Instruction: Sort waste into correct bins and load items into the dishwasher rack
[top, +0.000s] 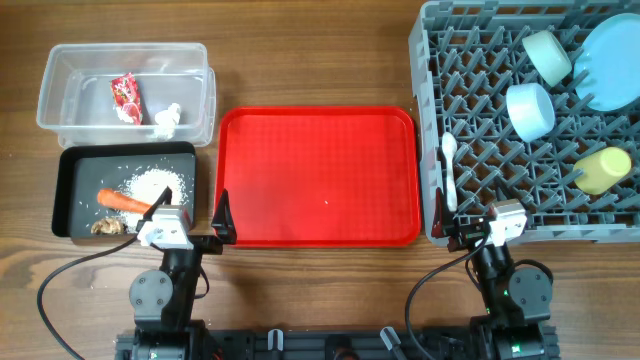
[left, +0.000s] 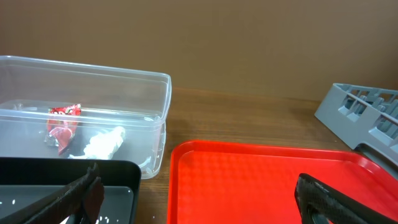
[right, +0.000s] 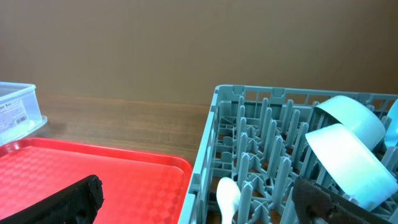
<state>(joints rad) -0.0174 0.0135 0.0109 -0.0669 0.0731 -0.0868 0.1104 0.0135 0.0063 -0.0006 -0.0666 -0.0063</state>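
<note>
The clear tub (top: 60, 110) holds the red-and-white wrapper (top: 126, 99) and the white tissue (top: 167, 120); both also show in the left wrist view, wrapper (left: 62, 124) and tissue (left: 104, 142). The black tray (top: 75, 165) holds the carrot (top: 124, 200), the brown lump (top: 107, 227) and rice (top: 156, 183). The grey rack (top: 430, 120) holds the blue plate (top: 612, 62), mint bowl (top: 547, 56), blue bowl (top: 530, 110), yellow cup (top: 603, 169) and white spoon (top: 449, 172). My left gripper (top: 190, 228) is open and empty near the black tray's front right corner. My right gripper (top: 462, 226) is open and empty at the rack's front left corner.
The red serving tray (top: 317, 176) lies empty between the bins and the rack. Bare wooden table runs along the front edge and behind the tray. In the right wrist view the spoon (right: 227, 198) lies between the rack's pegs.
</note>
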